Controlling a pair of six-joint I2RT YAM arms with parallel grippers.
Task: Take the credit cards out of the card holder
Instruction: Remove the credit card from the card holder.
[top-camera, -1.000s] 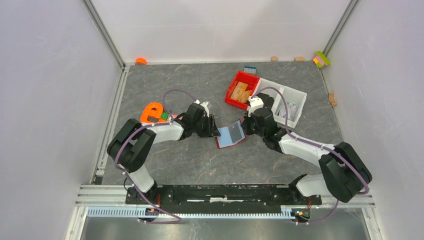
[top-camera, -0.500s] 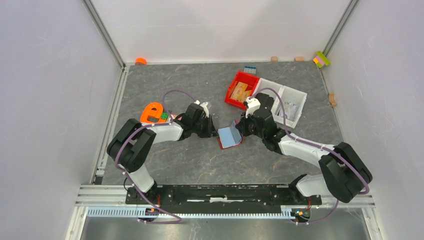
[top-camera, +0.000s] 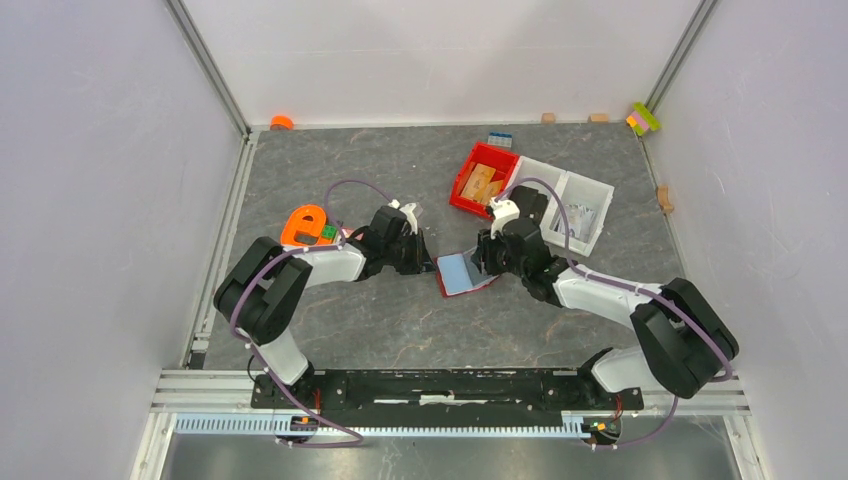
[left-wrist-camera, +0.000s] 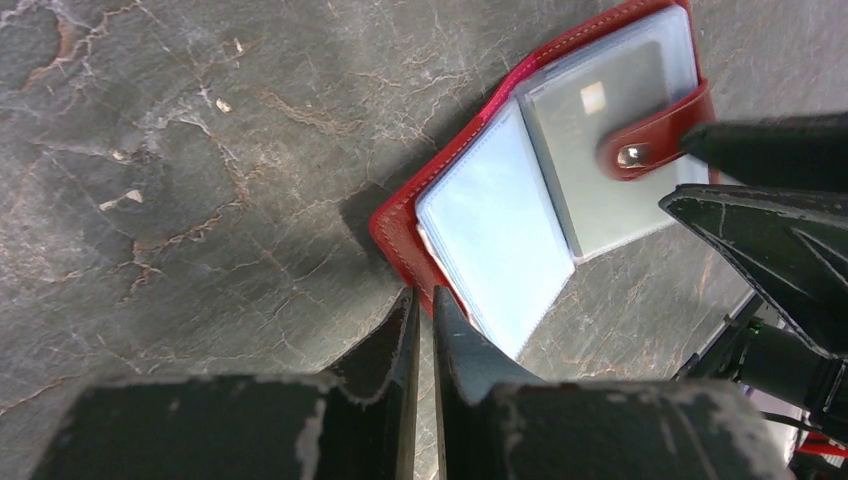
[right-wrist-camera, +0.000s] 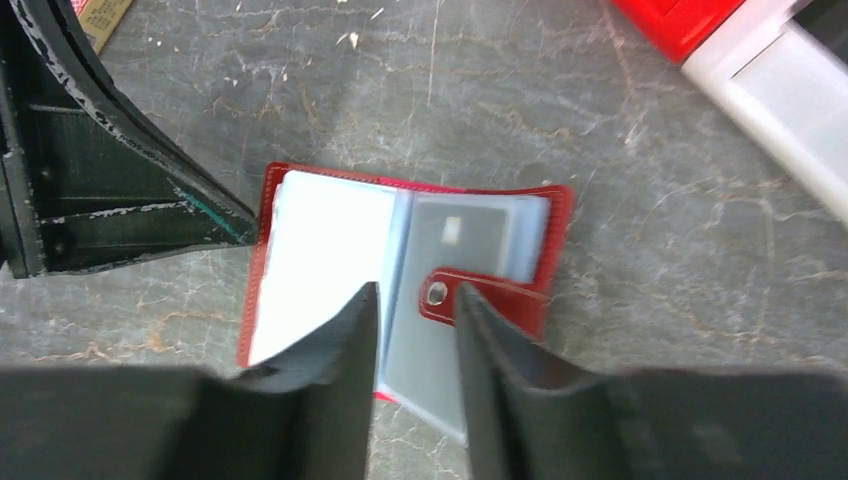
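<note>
Framing the card holder (right-wrist-camera: 410, 235) strap (right-wrist-camera: 440, 295), right gripper (right-wrist-camera: 412, 295) stands half open.

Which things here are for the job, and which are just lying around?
For the job: card holder, credit cards.
Just lying about: red bin, white tray, orange shape, blue brick, wooden blocks.

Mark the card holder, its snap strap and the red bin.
card holder (left-wrist-camera: 495, 235): left wrist view, on its clear left sleeve.
snap strap (left-wrist-camera: 655, 130): left wrist view, mid-strap, just past the stud.
red bin (top-camera: 470, 207): top view, on its near wall.
</note>
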